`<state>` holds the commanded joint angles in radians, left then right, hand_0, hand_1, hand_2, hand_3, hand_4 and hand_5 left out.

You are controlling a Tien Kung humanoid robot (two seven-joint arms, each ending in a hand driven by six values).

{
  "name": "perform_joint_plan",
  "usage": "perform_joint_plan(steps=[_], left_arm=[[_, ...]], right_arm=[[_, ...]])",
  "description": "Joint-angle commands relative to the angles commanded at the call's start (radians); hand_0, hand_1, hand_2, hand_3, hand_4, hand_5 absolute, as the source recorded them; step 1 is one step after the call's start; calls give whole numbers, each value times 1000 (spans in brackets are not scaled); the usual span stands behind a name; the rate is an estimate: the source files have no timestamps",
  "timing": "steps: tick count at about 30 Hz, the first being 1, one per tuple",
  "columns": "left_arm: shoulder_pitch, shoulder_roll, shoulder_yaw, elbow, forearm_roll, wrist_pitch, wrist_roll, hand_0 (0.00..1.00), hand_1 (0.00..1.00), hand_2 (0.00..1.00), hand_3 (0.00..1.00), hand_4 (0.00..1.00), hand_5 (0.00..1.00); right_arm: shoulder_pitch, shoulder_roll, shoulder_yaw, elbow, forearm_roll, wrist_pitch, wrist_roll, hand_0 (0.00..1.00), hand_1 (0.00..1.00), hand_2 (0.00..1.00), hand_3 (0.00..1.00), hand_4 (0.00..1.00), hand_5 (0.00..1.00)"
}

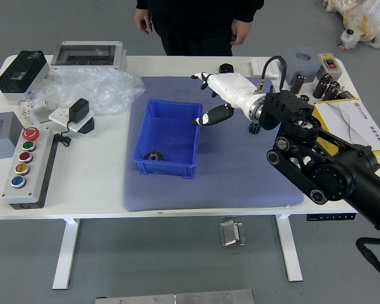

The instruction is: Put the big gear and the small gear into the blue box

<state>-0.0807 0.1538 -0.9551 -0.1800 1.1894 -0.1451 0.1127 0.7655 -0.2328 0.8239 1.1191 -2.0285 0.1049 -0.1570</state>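
Observation:
My right hand (199,99) has its fingers spread and holds nothing; thumb and fingers hang over the right edge of the blue box (167,166). A dark gear (154,156) lies inside the box near its front-left corner. Just below my right wrist, on the blue-grey mat, a small dark piece (254,128) that looks like a gear shows partly beside the arm. Which of the two is the big gear I cannot say for certain. My left arm is out of view.
A person (196,25) stands across the table, hands hanging down, touching nothing. A round black object (225,68) sits at the mat's far edge. Button panel (30,168) and plastic wrap (88,88) are at left; dark cylinders and a yellow box (367,149) at right.

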Motion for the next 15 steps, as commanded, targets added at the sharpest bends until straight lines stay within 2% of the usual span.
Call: perform_joint_plan(steps=[1, 6, 7, 15], left_arm=[[-1, 0, -1, 0, 0, 0, -1, 850, 820, 799, 823, 680, 303], [-3, -2, -5, 0, 1, 0, -1, 850, 820, 799, 823, 680, 303], [-3, -3, -6, 0, 1, -1, -1, 850, 820, 799, 823, 680, 302], [-5, -7, -5, 0, 0, -1, -1, 850, 820, 799, 822, 680, 303]], right_arm=[[-4, -13, 8, -17, 11, -5, 9, 648, 555, 674, 769, 904, 413], [-15, -54, 27, -102, 60, -26, 60, 648, 555, 674, 769, 904, 413], [-16, -58, 28, -118, 71, -29, 69, 645, 544, 664, 675, 830, 313], [-17, -53, 28, -234, 122, -46, 122, 646, 543, 659, 669, 829, 313]])
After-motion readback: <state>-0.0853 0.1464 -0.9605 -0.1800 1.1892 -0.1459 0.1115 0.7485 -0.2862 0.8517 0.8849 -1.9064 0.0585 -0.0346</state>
